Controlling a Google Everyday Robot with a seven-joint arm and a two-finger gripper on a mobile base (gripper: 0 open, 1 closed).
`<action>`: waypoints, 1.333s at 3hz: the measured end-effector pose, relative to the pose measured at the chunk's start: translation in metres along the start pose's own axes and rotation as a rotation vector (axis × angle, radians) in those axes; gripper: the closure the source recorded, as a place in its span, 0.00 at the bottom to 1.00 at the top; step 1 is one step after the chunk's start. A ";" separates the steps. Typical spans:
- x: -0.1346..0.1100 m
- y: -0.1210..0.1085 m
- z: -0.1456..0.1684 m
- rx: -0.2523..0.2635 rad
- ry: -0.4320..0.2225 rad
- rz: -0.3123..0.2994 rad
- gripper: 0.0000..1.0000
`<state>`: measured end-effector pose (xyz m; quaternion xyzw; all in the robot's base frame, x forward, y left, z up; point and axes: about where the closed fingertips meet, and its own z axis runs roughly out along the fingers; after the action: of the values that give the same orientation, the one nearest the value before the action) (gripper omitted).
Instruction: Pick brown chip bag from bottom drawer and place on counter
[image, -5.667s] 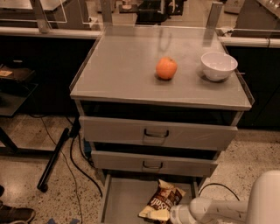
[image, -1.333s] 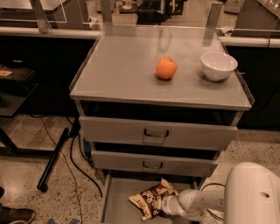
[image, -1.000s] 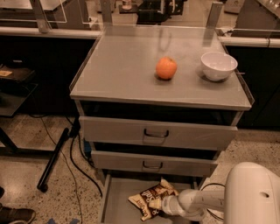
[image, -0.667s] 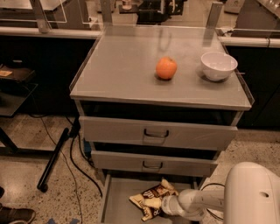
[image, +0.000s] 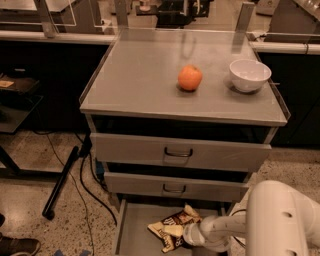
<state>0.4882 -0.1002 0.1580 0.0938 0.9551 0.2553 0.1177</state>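
While the brown chip bag (image: 172, 229) lies crumpled in the open bottom drawer (image: 134, 231), we judge the task barely begun: the lift out and the placing on the bench (image: 145, 75), which carries an orange (image: 190, 78) and a white bowl (image: 250, 75), are both left. Our gripper (image: 189, 234) sits against the bag's right edge; we cannot tell whether it holds the bag. Against the earliest frame, the bag lies turned and further left and the arm reaches deeper; over the last second we see almost no change.
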 end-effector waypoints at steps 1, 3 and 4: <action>-0.007 -0.006 0.021 0.059 -0.018 0.063 0.00; -0.019 -0.012 0.036 0.097 -0.031 0.096 0.17; -0.019 -0.012 0.036 0.097 -0.031 0.096 0.41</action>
<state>0.5143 -0.0981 0.1246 0.1489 0.9588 0.2126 0.1155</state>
